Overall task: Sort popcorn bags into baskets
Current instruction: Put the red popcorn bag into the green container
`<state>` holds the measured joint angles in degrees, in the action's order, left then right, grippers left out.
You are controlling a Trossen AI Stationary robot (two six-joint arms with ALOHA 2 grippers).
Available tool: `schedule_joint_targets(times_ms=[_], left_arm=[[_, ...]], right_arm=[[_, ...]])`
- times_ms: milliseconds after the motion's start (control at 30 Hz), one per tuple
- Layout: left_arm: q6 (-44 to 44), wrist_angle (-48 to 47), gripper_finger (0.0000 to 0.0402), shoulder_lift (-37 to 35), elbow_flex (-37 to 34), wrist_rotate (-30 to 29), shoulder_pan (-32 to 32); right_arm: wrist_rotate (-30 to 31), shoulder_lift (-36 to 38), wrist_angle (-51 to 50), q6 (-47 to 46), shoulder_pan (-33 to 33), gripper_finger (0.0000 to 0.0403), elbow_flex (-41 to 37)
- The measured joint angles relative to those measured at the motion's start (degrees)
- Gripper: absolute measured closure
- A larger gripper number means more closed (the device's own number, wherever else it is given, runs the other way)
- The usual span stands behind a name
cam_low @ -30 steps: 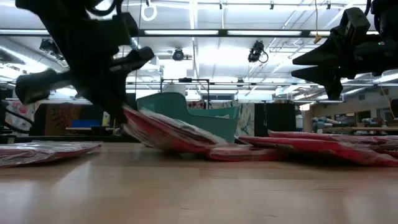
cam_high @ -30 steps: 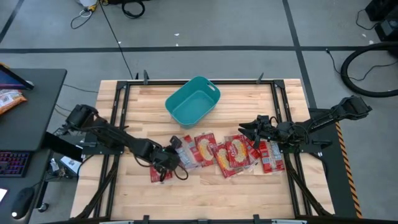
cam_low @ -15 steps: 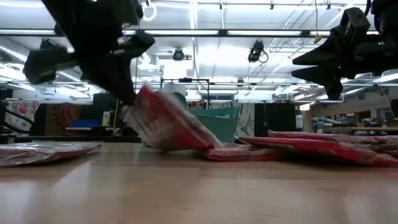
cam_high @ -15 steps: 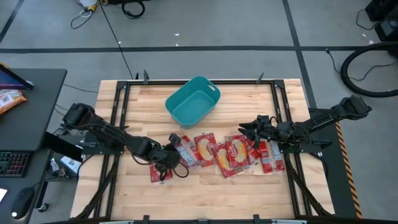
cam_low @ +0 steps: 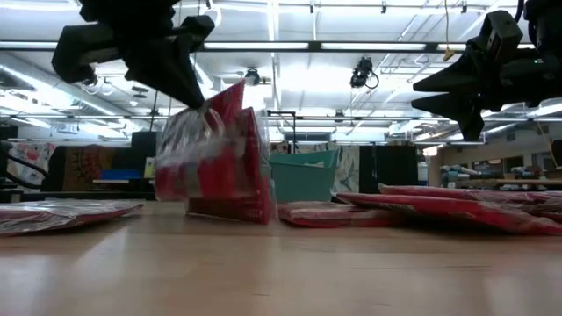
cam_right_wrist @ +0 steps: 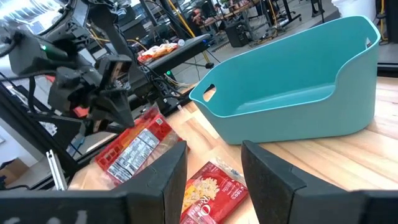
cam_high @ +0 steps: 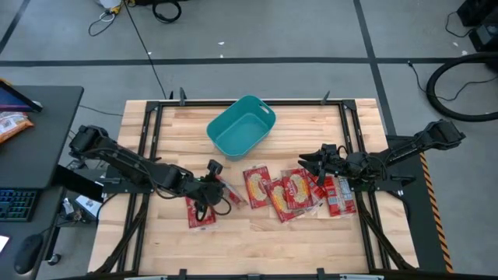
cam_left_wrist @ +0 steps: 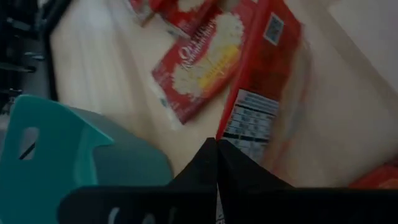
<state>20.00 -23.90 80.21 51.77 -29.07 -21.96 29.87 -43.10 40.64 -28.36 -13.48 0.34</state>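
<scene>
My left gripper (cam_high: 215,180) is raised over the table's left middle, shut on a red popcorn bag (cam_low: 215,162) that hangs under it. Other popcorn bags lie flat on the wood: one near the left gripper (cam_high: 201,211), more in a row (cam_high: 257,187) (cam_high: 292,193) running to the right (cam_high: 338,196). The teal basket (cam_high: 241,130) stands at the far middle with nothing in it. My right gripper (cam_high: 311,163) hovers open above the right-hand bags, its fingers (cam_right_wrist: 168,171) pointing level toward the basket (cam_right_wrist: 292,87). My left gripper pinches one end edge of the bag (cam_left_wrist: 239,134) between its two shut fingertips, by the printed nutrition panel. The fingers slant down at it from the table's left. The bag hangs nearly upright below them; whether its lower edge (cam_low: 230,217) still touches the table I cannot tell.
A black desk (cam_high: 39,155) with a keyboard and an orange snack bag (cam_high: 12,124) stands left of the table. Black frame rails (cam_high: 148,140) run along the table's sides. Bare wood lies along the near edge (cam_high: 257,249).
My left gripper has gone up while staying shut on the bag's end. The bag, which sloped low with its far end on the table, has swung up and now hangs nearly upright. The right arm has kept still.
</scene>
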Motion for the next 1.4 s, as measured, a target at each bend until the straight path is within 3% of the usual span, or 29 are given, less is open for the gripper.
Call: schedule_joint_targets(times_ms=[333, 500, 567, 633, 800, 1033, 1400], left_arm=[[-0.46, 0.47, 0.04, -1.27, 0.04, -0.09, 0.04], [-5.21, -1.66, 0.0381, -1.11, 0.04, 12.3, 0.01], [-7.37, -2.56, 0.0367, -0.42, 0.04, 14.48, -0.92], [-8.48, -4.52, 0.035, -0.23, 0.02, 13.46, -2.63], [-8.89, -4.08, 0.0292, 2.52, -0.05, 3.03, -6.32], [-7.09, -3.95, 0.0214, 10.07, -0.04, 2.09, -6.34], [-3.72, -0.82, 0.0217, 18.7, 0.0, -1.82, -4.84]], right_arm=[[0.0, -0.02, 0.0, 0.0, -0.02, 0.0245, 0.0], [0.0, -0.02, 0.0, 0.0, 0.01, 0.0245, 0.0], [0.0, -0.01, 0.0, 0.0, -0.01, 0.0245, 0.0], [0.0, -0.02, 0.0, 0.0, 0.0, 0.0245, 0.0], [0.01, -0.02, -0.08, -0.01, 0.01, 0.0245, 0.0], [0.01, -0.02, 0.44, 0.0, -0.01, 0.0245, 0.02], [0.0, -0.02, 0.5, 0.0, 0.0, 0.0245, 0.02]])
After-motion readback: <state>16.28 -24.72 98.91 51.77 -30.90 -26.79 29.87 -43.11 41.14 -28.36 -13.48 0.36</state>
